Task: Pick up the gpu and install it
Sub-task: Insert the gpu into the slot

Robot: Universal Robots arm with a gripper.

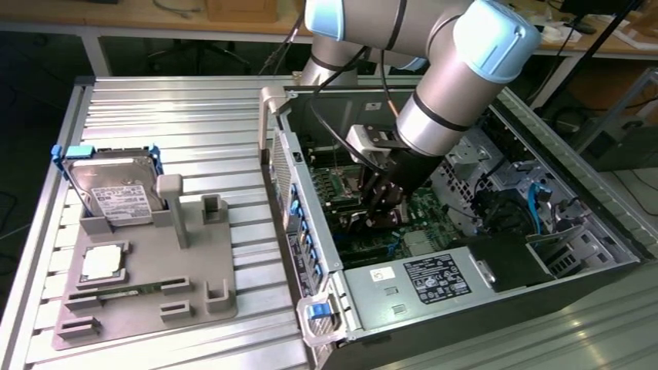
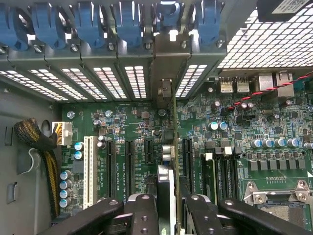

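Inside, gripper [image 2: 168, 205] pinching thin flat gpu [image 2: 173, 147]

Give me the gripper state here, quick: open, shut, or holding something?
Gripper: shut on the gpu, holding it edge-on above the motherboard inside the computer case.

bench: ribbed metal top [image 1: 185, 116] | behind: wooden desk [image 1: 154, 19] (cluttered) | floor: dark [image 1: 31, 139]

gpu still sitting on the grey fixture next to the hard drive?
No. The gpu is edge-on between the fingers of the gripper, inside the computer case over the motherboard.
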